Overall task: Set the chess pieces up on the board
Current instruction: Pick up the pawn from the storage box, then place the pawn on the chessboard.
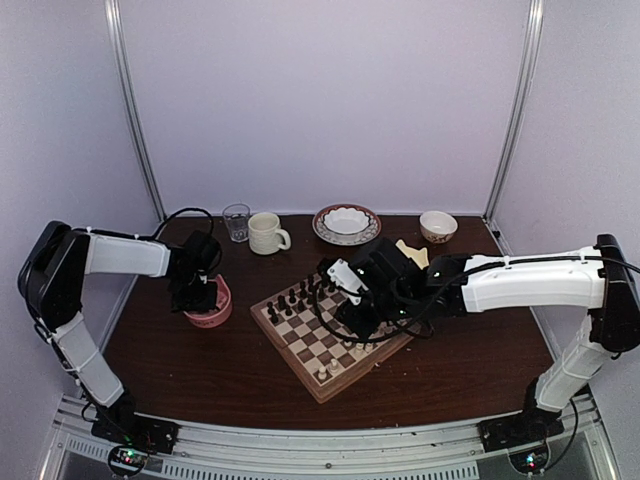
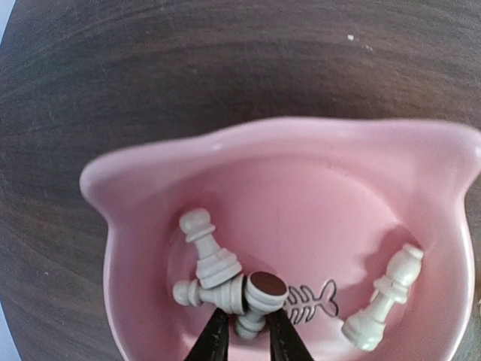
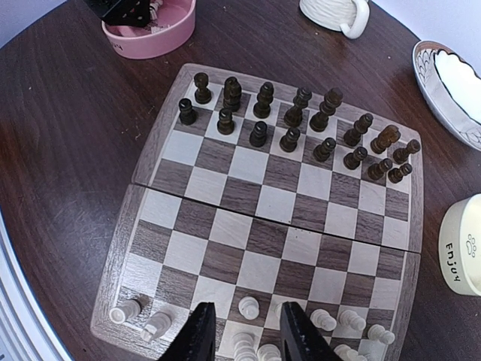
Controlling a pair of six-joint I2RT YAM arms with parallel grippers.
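In the left wrist view my left gripper (image 2: 246, 331) reaches into a pink bowl (image 2: 225, 143). It is closing on the stem of a cream-white chess piece (image 2: 259, 297) lying on the bowl's floor, its dark felt base facing up. Two more white pieces (image 2: 204, 252) lie against it. Another white piece (image 2: 383, 297) lies at the right. My right gripper (image 3: 248, 335) hovers open over the near rows of the board (image 3: 255, 226), nothing held, with a white pawn (image 3: 249, 306) standing below it. More white pieces (image 3: 124, 310) stand along the near edge. Dark pieces (image 3: 293, 120) fill the far two rows.
The pink bowl (image 1: 210, 305) sits left of the board (image 1: 300, 345). Along the back stand a glass (image 1: 236, 221), a white mug (image 1: 267, 233), a patterned plate holding a white bowl (image 1: 346, 223) and a small bowl (image 1: 438, 226). A cream cup (image 3: 466, 244) is right of the board.
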